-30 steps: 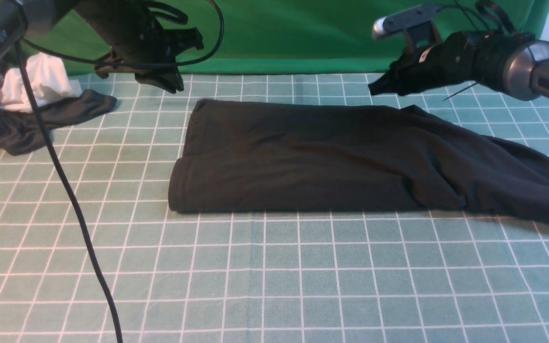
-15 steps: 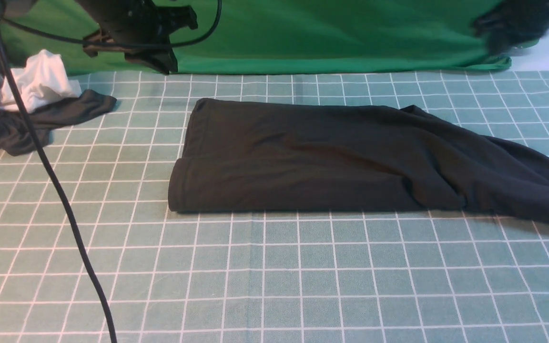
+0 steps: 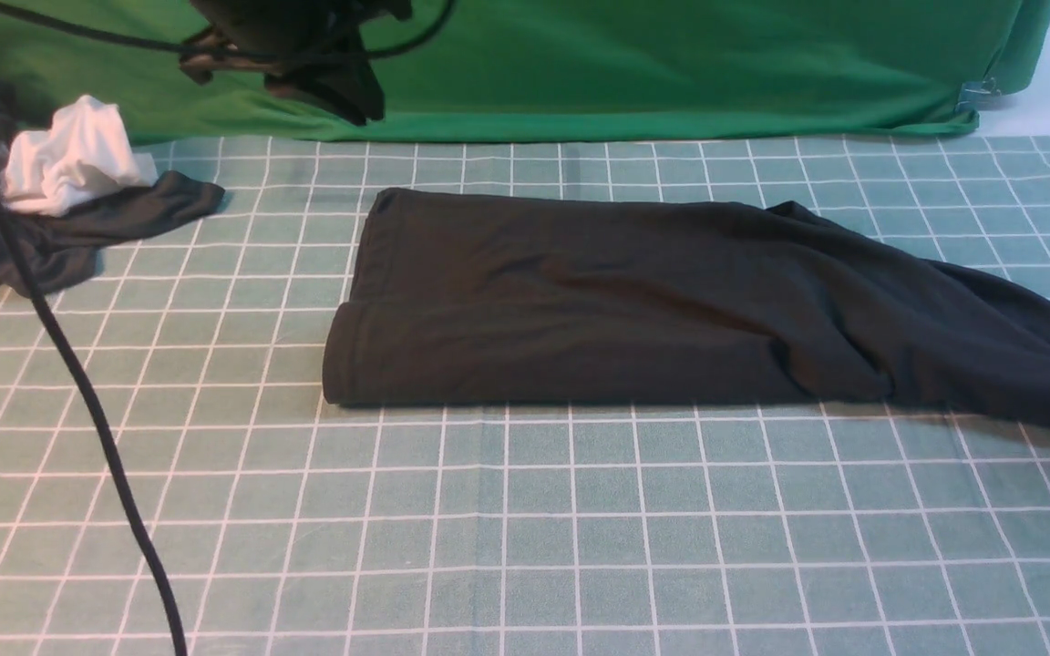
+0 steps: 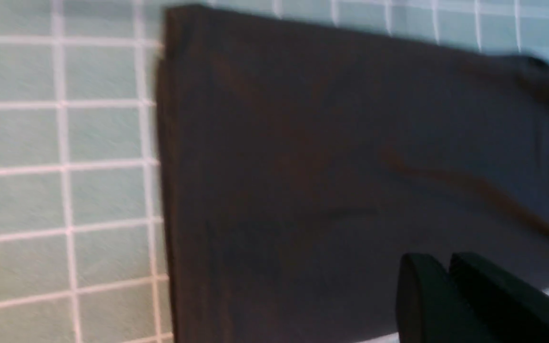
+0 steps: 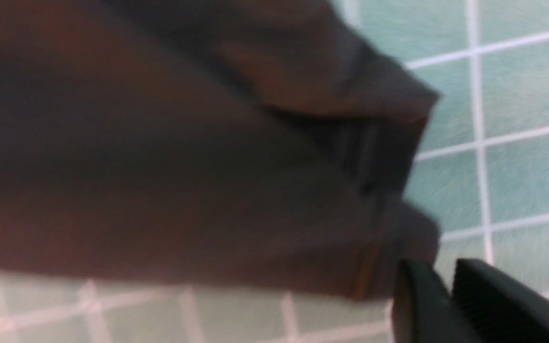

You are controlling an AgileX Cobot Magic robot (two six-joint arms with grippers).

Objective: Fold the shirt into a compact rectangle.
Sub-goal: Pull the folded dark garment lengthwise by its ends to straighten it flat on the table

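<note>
Checked mat (image 3: 525, 528) bears the shirt (image 3: 580, 301); left claw (image 4: 446, 259) together, right claw (image 5: 448, 269) cannot tell.

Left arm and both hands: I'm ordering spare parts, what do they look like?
The left arm is bulky and black, with black cables looped around it; a thick black cable trails over the mat. Both the left hand and the right hand have two matte black fingers; one right finger shows a ribbed inner face.

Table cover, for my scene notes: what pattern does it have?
Table cover: teal with white grid lines, clearest in front view.
</note>
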